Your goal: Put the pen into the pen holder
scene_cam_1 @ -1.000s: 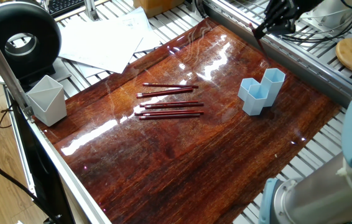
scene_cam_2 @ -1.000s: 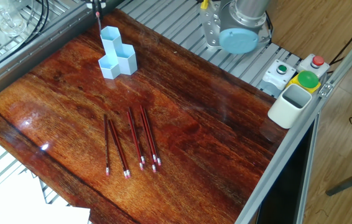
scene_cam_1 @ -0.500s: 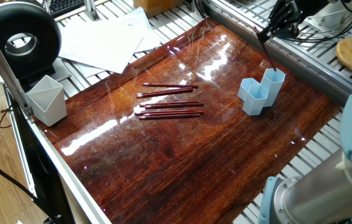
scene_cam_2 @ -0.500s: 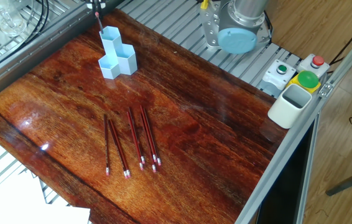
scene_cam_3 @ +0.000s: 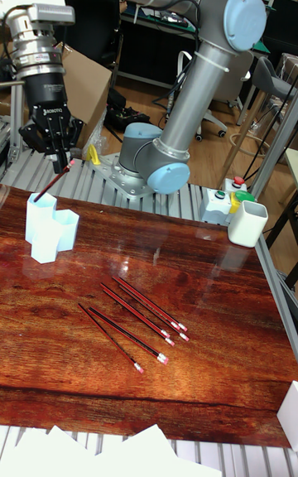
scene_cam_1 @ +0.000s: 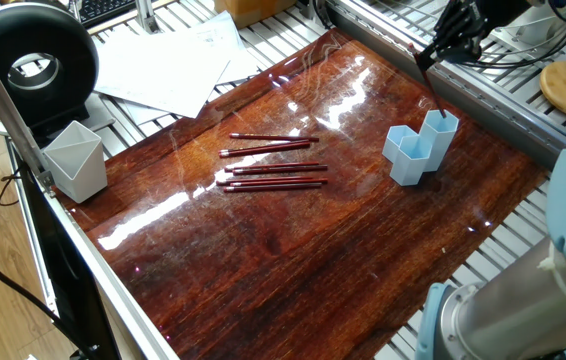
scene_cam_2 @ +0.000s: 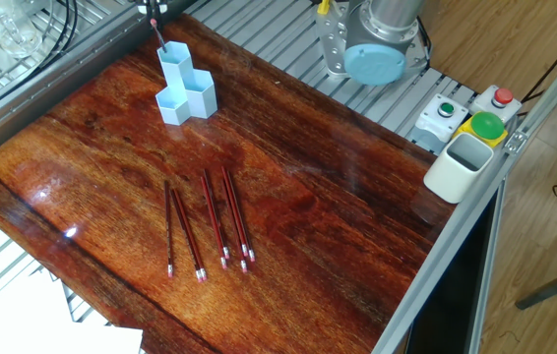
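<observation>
The light blue pen holder [scene_cam_1: 418, 150] [scene_cam_2: 185, 84] [scene_cam_3: 50, 228] stands near the far corner of the wooden tabletop. A dark red pen [scene_cam_1: 434, 90] [scene_cam_2: 157, 34] [scene_cam_3: 51, 183] slants down with its lower end at the mouth of the holder's tallest tube. Above the holder, my gripper [scene_cam_1: 431, 55] [scene_cam_3: 62, 164] is shut on the pen's upper end. The other fixed view shows only the gripper's tip [scene_cam_2: 151, 8] at the top edge. Several more dark red pens [scene_cam_1: 273, 170] [scene_cam_2: 210, 221] [scene_cam_3: 136, 320] lie side by side mid-table.
A larger pale grey-white cup [scene_cam_1: 75, 160] [scene_cam_2: 461, 167] [scene_cam_3: 248, 224] sits at the table's edge, beside a button box [scene_cam_2: 470, 113]. Loose papers [scene_cam_1: 173, 60] lie past one end of the top. The arm's base [scene_cam_2: 377, 49] stands on the slatted frame behind the table.
My gripper has hardly moved and still holds the pen. Its lower end has stayed close to the mouth of the tall tube.
</observation>
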Controlling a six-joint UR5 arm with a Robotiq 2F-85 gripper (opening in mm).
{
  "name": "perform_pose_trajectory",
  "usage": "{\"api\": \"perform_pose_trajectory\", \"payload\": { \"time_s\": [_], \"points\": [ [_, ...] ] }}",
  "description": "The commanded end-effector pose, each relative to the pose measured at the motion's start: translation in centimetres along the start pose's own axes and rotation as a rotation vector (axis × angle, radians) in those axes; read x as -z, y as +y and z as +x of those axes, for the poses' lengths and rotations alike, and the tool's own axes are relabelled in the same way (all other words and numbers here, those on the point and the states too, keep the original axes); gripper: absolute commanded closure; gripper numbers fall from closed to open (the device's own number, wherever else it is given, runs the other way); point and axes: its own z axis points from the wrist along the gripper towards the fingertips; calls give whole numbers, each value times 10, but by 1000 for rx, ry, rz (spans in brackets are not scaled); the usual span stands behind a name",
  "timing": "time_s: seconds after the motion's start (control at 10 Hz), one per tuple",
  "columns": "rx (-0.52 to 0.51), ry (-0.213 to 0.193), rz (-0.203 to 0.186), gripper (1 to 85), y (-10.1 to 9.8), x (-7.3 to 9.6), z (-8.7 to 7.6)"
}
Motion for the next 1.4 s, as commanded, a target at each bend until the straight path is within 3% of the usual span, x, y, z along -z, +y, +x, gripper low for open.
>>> {"api": "perform_pose_trajectory", "payload": {
  "time_s": [0.0, 0.5, 1.0, 1.2, 1.3],
  "points": [
    [-58, -36, 47, 847, -13, 2, -8],
    [-192, -69, 48, 847, -18, -10, -8],
    [-256, -40, 123, 847, -37, -13, 5],
    [-237, -45, 131, 697, -39, -13, 4],
    [-241, -31, 129, 663, -38, -12, 7]
  ]
}}
